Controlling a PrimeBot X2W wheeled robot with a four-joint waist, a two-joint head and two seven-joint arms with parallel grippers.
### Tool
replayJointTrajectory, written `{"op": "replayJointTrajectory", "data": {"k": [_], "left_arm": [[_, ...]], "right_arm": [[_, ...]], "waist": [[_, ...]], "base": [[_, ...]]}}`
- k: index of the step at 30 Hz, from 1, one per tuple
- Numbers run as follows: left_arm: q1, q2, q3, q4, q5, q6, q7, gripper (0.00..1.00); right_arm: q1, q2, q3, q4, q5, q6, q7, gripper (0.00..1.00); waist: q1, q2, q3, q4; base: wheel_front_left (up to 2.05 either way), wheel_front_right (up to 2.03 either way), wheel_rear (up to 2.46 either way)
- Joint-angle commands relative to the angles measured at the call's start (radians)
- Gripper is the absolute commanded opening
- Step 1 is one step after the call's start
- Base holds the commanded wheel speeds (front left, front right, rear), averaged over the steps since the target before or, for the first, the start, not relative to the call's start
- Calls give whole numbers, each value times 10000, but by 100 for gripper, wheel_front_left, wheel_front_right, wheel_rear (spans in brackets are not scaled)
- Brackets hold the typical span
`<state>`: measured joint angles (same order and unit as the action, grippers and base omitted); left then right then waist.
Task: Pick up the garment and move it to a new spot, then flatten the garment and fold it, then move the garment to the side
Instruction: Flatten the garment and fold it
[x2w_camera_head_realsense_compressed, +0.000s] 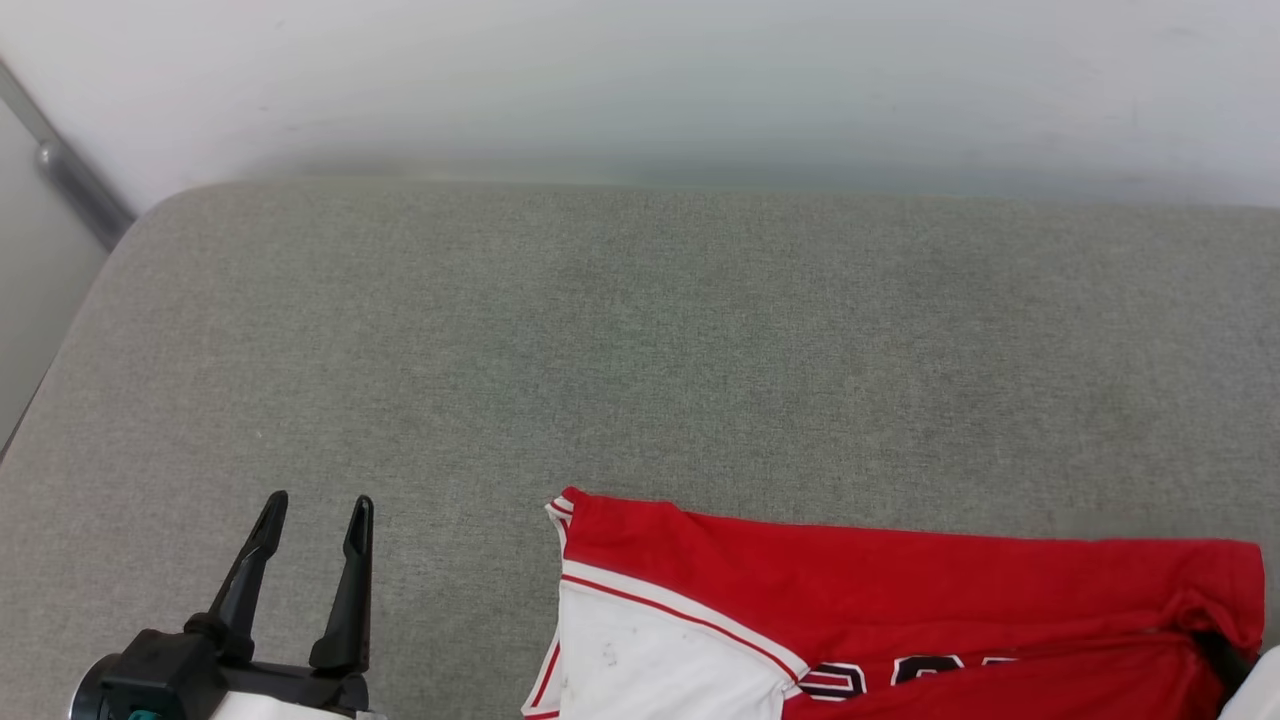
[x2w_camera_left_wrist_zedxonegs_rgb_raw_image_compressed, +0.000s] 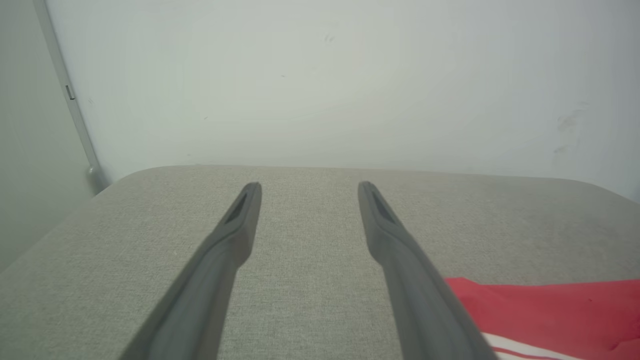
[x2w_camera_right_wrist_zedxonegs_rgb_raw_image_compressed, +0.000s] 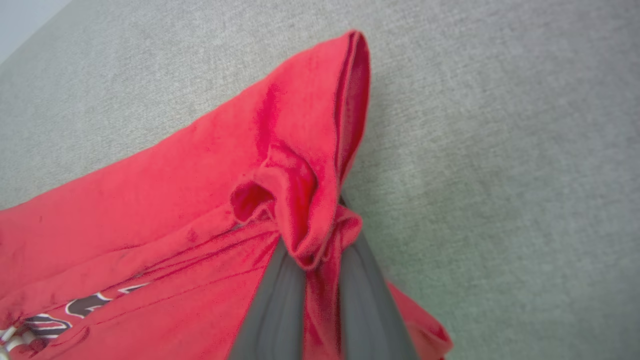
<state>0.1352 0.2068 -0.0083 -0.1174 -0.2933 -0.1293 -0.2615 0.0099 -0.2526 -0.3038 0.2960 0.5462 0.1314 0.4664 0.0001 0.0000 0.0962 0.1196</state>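
Note:
The garment, a red jersey with a white sleeve and black white-outlined print, lies on the grey cushion at the lower right of the head view. My right gripper is shut on a bunched fold of its red hem, and the cloth wraps over both fingertips. In the head view only a dark bit of that gripper shows at the jersey's right edge. My left gripper hovers open over bare cushion, well left of the white sleeve. The left wrist view has the red garment just right of the open fingers.
A grey fabric cushion carries everything. A white wall backs its far edge, and a metal rail runs along the far left corner. The cushion's left edge drops off near my left arm.

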Motion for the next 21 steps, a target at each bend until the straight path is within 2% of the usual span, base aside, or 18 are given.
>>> {"op": "replayJointTrajectory", "data": {"k": [1, 13, 21], "left_arm": [[76, -22, 11, 17, -3, -13, -48, 100], [215, -153, 68, -21, -19, -12, -47, 100], [159, -198, -70, 83, -98, -12, -47, 100]], "right_arm": [[47, -35, -23, -292, -62, -15, 60, 0], [1072, 380, 1303, -3765, 94, -8, 1638, 0], [901, 1550, 2860, -4954, 441, -8, 2848, 0]], "waist": [[-1, 0, -68, -25], [-1, 0, -326, -198], [-1, 0, -444, -98]], "base": [[0, 0, 0], [0, 0, 0], [0, 0, 0]]}}
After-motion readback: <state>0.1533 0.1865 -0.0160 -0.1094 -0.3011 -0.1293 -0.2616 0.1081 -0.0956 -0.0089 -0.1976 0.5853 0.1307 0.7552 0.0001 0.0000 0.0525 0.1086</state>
